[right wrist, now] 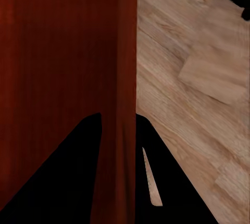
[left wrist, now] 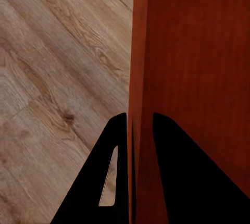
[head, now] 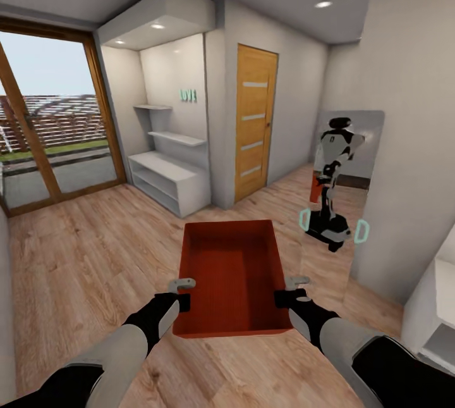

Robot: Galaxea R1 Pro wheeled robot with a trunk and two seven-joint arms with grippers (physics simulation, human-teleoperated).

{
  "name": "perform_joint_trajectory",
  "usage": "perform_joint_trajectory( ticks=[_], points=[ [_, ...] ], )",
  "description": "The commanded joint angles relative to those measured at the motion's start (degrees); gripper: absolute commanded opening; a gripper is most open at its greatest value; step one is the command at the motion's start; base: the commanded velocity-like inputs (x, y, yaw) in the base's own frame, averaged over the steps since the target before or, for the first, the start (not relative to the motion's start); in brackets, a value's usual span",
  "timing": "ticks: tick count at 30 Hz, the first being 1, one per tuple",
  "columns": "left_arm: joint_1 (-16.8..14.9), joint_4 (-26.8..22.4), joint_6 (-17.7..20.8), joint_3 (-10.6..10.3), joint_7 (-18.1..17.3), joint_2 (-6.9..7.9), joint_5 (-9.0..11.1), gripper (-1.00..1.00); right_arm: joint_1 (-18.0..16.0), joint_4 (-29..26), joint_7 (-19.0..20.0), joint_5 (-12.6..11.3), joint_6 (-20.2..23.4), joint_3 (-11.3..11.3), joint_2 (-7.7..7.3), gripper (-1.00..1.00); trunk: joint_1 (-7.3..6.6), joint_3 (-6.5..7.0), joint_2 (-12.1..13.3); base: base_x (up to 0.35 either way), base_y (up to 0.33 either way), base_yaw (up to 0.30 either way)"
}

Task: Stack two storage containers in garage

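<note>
I hold one orange-red storage container (head: pixel 231 275) level in front of me, above the light wood plank floor (head: pixel 82 256). It is open-topped and nothing lies inside. My left gripper (head: pixel 183 299) is shut on its left wall, and the left wrist view shows that wall (left wrist: pixel 138 78) pinched between the two black fingers (left wrist: pixel 109 172). My right gripper (head: pixel 285 297) is shut on the right wall, seen as a thin red edge (right wrist: pixel 125 78) between its fingers (right wrist: pixel 83 172).
A wooden door (head: pixel 254 122) stands shut ahead. White shelves (head: pixel 170 174) fill an alcove to its left, and a glass door (head: pixel 50 123) is at far left. A wall mirror (head: pixel 341 180) at right reflects me. A white cabinet (head: pixel 436 307) sits at the right edge.
</note>
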Motion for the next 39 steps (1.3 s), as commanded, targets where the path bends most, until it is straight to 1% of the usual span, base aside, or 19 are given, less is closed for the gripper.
perform_joint_trajectory(
  ticks=[1,6,9,39],
  points=[
    [-0.04,-0.31,0.11,-0.18,0.73,0.23,-1.69,-1.0,-0.08,1.52,-0.27,-1.06,-0.3,-1.01,0.0,-1.0,0.07,-0.12,-0.13,0.328,0.0,0.259],
    [-0.02,-0.31,0.11,-0.18,0.73,0.23,-1.7,-1.0,-0.09,1.52,-0.27,-1.06,-0.3,-1.01,0.0,-1.0,0.07,-0.12,-0.13,0.328,0.0,0.256],
    [-0.03,-0.31,0.11,-0.18,0.73,0.23,-1.71,-1.0,-0.09,1.52,-0.27,-1.06,-0.3,-1.01,0.0,-1.0,0.07,-0.12,-0.13,0.328,0.0,0.107],
    [-0.02,-0.31,0.11,-0.18,0.73,0.23,-1.62,-1.0,-0.09,1.52,-0.3,-1.06,-0.3,-1.0,0.0,-1.0,0.07,-0.12,-0.13,0.328,0.0,0.002]
  ],
)
